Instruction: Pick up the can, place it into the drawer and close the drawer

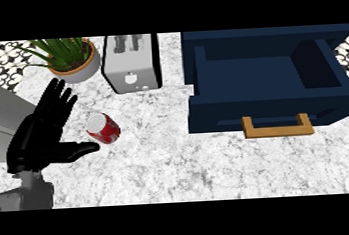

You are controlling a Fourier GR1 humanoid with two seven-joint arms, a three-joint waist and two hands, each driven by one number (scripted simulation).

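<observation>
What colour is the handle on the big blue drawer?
The open dark blue drawer has a tan, wood-coloured handle, seen in the head view.

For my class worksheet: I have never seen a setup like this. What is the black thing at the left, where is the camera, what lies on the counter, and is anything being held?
The camera sits at the robot's head and looks steeply down at a marble counter. The black thing is the left robot hand, on a grey forearm that comes in from the lower edge. Its fingers are straight and its thumb sticks out toward a red can standing upright just beside it. Nothing is held yet. The right robot hand is not in the picture.

Behind the can stand a silver toaster and a potted plant. At the right is a dark blue drawer, pulled open, with a wooden handle on its front. The can is meant to go into that drawer.
</observation>
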